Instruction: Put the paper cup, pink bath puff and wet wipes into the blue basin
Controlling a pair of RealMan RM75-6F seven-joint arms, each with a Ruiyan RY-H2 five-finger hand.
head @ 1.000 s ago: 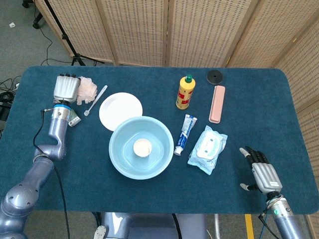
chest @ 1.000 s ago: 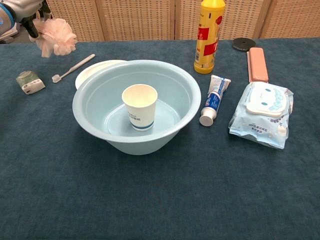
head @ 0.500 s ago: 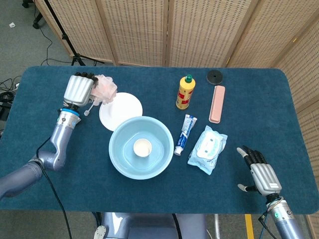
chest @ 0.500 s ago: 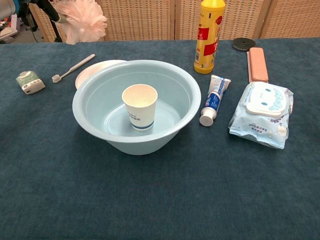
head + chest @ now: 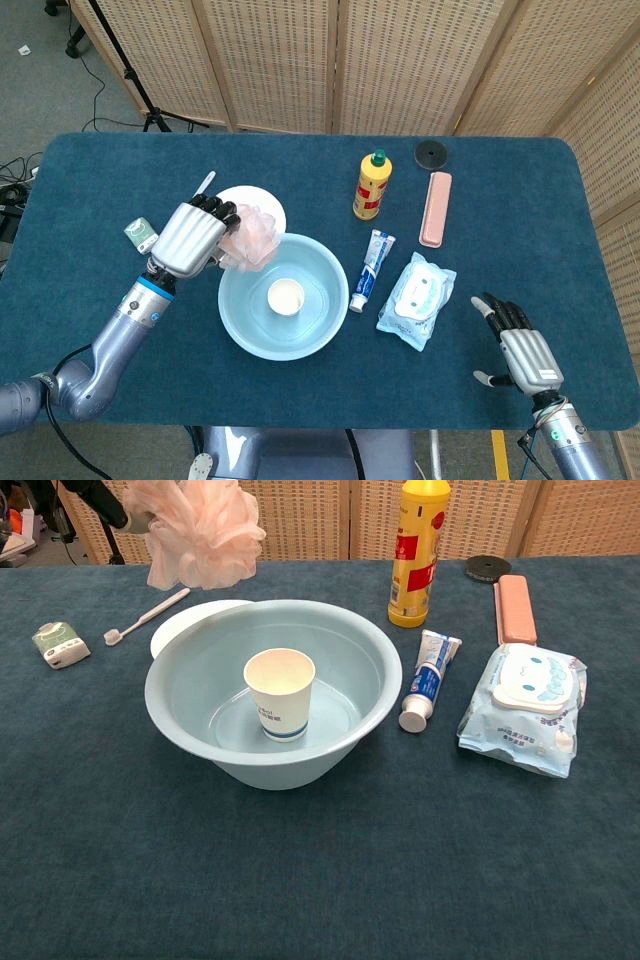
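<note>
My left hand (image 5: 193, 234) grips the fluffy pink bath puff (image 5: 250, 238) above the round blue plastic basin's (image 5: 240, 318) rim, white paper cup (image 5: 280, 694) inside; only the head view shows my right hand (image 5: 520, 347), fingers spread, near the wet wipes pack (image 5: 417, 297)

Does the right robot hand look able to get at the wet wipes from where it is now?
Probably yes. The right robot hand is open and holds nothing, and only bare table lies between it and the wet wipes.
</note>
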